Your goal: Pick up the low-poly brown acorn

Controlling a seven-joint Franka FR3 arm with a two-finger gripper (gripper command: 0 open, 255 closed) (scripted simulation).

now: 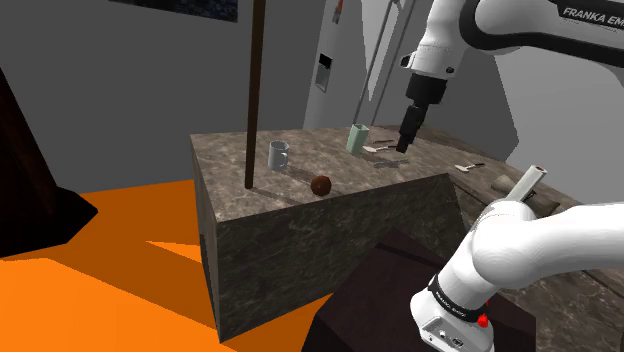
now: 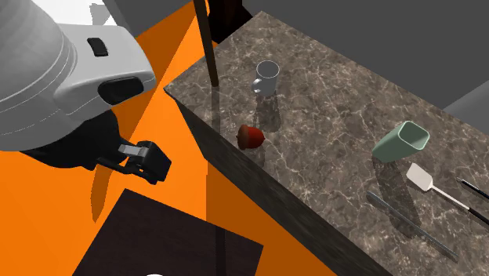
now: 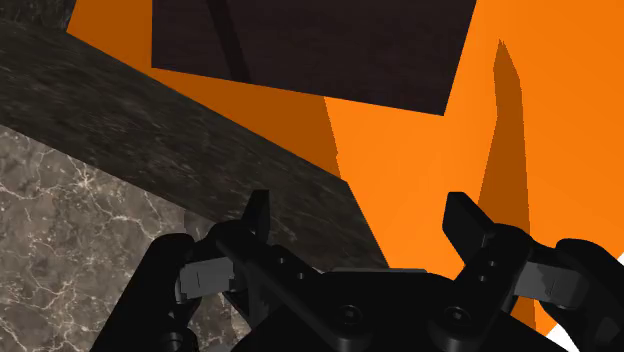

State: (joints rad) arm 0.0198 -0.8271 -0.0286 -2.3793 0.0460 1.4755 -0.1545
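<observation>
The brown faceted acorn (image 1: 320,185) (image 2: 251,136) lies on the marbled stone table (image 1: 300,215) close to its front edge, free of any contact. My black gripper (image 1: 405,140) hangs above the table well to the shoulder view's right of the acorn and near the table's front edge, well away from a pale green cup (image 1: 357,137). In the wrist view the gripper (image 3: 360,215) is open, its two fingers wide apart with nothing between them, over the table's edge and the orange floor.
A grey mug (image 1: 279,155) (image 2: 266,77) stands behind the acorn, next to a thin dark pole (image 1: 252,90) rising from the table. A white spatula (image 2: 427,182) and a long grey bar (image 2: 407,223) lie past the green cup (image 2: 400,142). The dark stand (image 1: 390,290) sits below.
</observation>
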